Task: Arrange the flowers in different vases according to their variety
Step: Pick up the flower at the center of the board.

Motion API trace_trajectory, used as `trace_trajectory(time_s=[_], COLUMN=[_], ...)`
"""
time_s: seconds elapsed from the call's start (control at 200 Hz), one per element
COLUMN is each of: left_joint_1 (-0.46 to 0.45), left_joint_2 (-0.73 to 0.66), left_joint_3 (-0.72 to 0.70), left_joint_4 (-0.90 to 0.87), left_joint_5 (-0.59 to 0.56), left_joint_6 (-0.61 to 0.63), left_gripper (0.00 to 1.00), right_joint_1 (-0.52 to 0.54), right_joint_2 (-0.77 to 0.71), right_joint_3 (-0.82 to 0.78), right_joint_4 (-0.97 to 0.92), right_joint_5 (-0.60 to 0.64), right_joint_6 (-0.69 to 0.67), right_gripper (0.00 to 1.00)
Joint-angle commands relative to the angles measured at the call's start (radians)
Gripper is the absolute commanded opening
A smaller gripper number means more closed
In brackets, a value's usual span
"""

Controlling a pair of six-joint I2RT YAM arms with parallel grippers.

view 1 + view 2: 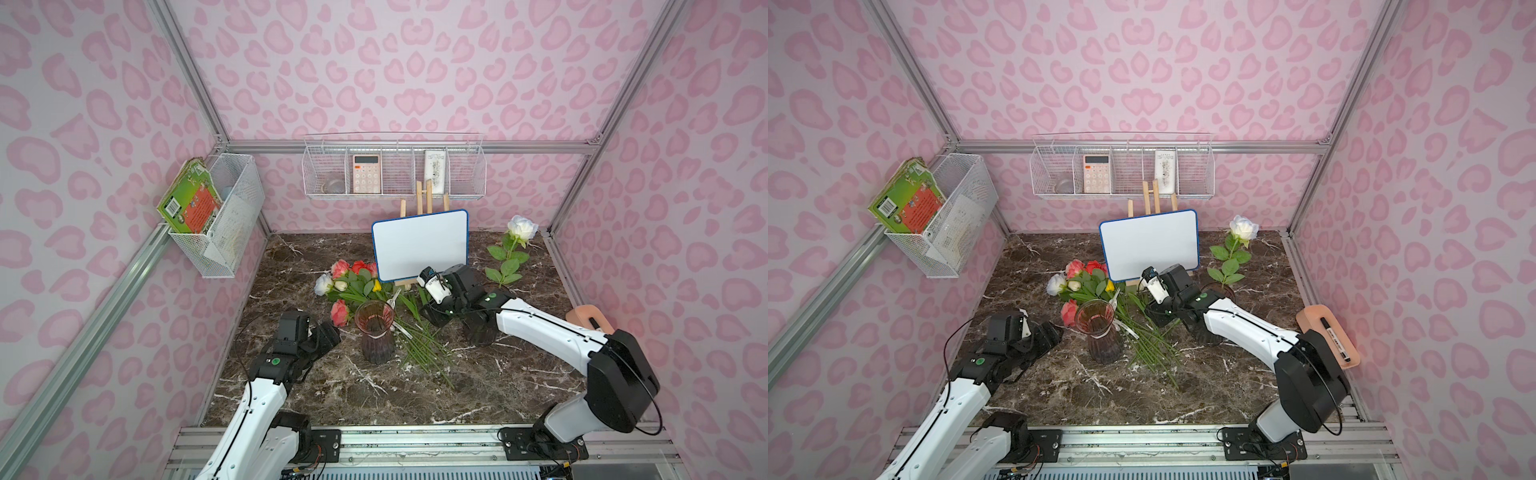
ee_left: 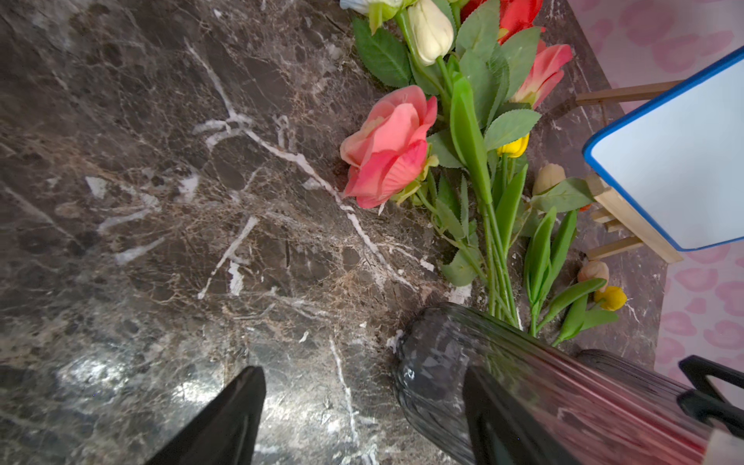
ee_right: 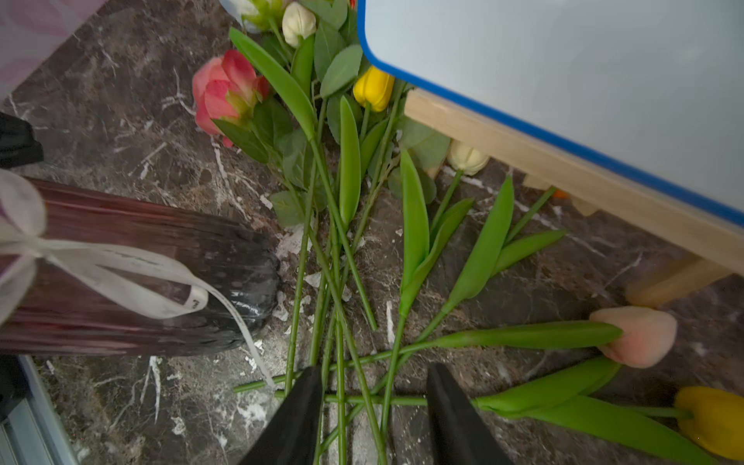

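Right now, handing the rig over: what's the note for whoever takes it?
Left gripper: open, empty, low over the dark marble tabletop beside the narrow-necked smoky ribbed glass vase.
Right gripper: open, jaws straddling stems of the loose pile of artificial flowers, nothing gripped.
Done: one white rose stands in the wider dark glass vase.
Left to do: narrow-necked vase looks empty; pink, red and white-blue roses plus the tulips lie on the table, unsorted.
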Motion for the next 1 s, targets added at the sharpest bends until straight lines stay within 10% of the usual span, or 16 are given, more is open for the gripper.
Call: trace_trajectory(time_s=[0.0, 0.57, 0.995], left_joint_1=[0.000, 0.001, -0.001], left_joint_2=[0.026, 0.059, 0.036], left_joint_3=[-0.001, -0.013, -0.003], left_joint_4=[0.015, 0.042, 0.022], left_joint_5=[0.002, 0.002, -0.001], left_joint_6=[0.006, 0.014, 0.015], left_gripper=[0.82, 0.82, 0.82], right_joint_1=[0.006, 0.018, 0.015], right_joint_2=[0.057, 0.288, 0.275], right_joint_3=[0.015, 0.068, 0.094], right_joint_4=[-0.036, -0.034, -0.039], right_joint_5=[-0.030, -0.016, 0.014], right_joint_6=[-0.042, -0.087, -0.079], right_gripper=[0.45, 0.38, 0.00])
